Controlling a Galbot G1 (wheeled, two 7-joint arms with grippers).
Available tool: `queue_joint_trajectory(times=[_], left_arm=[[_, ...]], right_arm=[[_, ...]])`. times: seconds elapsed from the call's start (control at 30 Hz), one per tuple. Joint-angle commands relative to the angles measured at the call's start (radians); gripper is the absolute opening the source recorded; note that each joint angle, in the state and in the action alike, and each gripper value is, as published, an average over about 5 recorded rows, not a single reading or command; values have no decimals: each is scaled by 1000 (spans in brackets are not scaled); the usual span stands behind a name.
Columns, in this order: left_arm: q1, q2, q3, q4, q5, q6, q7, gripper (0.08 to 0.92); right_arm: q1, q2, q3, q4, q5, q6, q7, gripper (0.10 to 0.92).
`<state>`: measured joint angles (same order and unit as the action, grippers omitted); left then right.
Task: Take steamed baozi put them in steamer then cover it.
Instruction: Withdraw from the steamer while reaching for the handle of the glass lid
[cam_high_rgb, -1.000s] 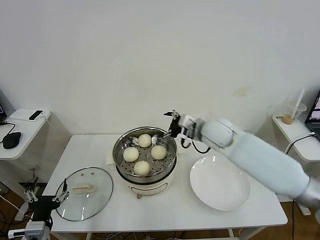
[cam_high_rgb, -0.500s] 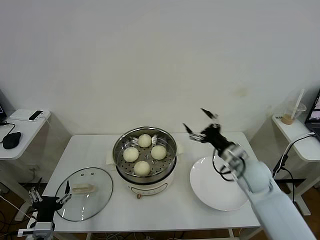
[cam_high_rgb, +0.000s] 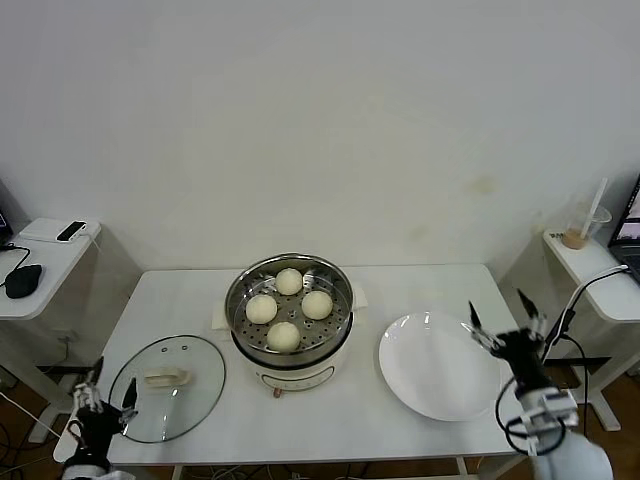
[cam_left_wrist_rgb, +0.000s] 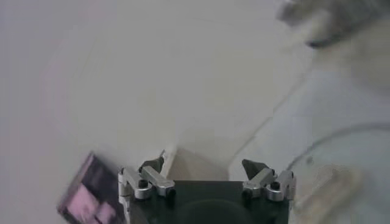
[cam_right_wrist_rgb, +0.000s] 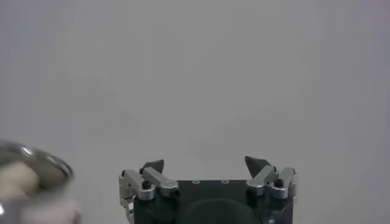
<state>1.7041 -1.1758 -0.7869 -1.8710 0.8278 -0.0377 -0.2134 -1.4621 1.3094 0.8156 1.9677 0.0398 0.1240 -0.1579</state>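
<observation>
Four buns (cam_high_rgb: 288, 308) sit in the steamer (cam_high_rgb: 290, 303), well apart from both empty, open hands: left hand (cam_high_rgb: 100, 402) beside the lid (cam_high_rgb: 168, 400), right hand (cam_high_rgb: 503, 322) past the plate (cam_high_rgb: 438, 366).

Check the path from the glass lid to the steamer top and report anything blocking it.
Nothing visible blocks it. The cover lies flat on the table, left of the steamer; only bare tabletop lies between them. All four baozi sit below the steamer's rim.

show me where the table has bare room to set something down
Bare tabletop lies along the front edge between the clear glass lid and the flat white plate, and behind the lid at the back-left corner. The middle is crowded by the steel steamer holding four cream-white buns.
</observation>
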Motion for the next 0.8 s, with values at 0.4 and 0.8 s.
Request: queue_joint_trajectory(times=[0.4,0.8], left_arm=[[-205,80,157,281,416,-34,3,823],[-303,108,177,362,386,-32,8,823]], right_arm=[[-203,168,153,43,-106,46,22,823],[-232,201,150,50,-120,55,23,823]])
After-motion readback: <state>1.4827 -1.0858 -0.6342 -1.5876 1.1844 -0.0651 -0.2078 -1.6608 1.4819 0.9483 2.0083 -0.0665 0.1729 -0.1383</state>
